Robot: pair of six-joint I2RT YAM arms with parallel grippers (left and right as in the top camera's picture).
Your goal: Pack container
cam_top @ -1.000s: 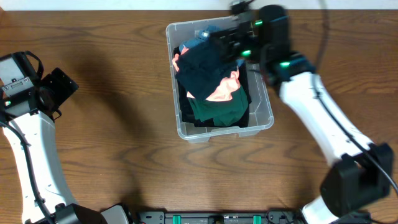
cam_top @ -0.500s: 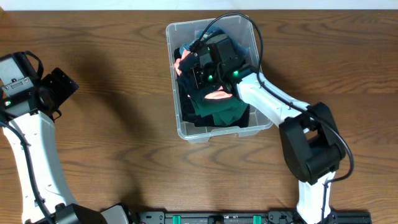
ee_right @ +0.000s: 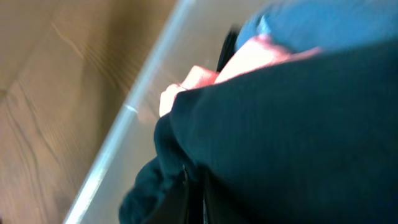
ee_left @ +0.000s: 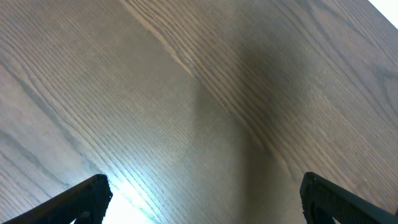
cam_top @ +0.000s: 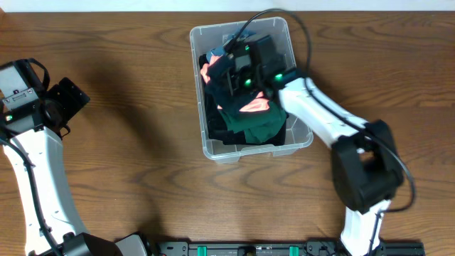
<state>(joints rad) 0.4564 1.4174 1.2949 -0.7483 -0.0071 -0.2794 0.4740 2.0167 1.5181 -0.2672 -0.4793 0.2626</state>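
Observation:
The clear plastic container [cam_top: 197, 92] stands at the back middle of the table and holds dark navy, green, salmon-pink and blue clothes. My right gripper [cam_top: 229, 74] is down inside it over the left half of the pile. In the right wrist view the jaws [ee_right: 194, 196] are pressed together on a fold of the dark navy garment [ee_right: 292, 130]. The pink cloth [ee_right: 200, 77], the blue cloth [ee_right: 323, 22] and the container wall [ee_right: 121, 127] lie behind it. My left gripper [cam_top: 69, 99] is open and empty at the far left, its fingertips [ee_left: 93, 193] wide apart over bare wood.
The green garment [cam_top: 250, 126] and the salmon cloth [cam_top: 254, 107] fill the container's near half. The right arm's cable [cam_top: 281, 14] loops over the container's back rim. The wooden table [cam_top: 142, 178] surrounds the container.
My right gripper has come from the container's back right corner down into the container with the dark navy garment, onto the left of the pile. The left arm has not moved.

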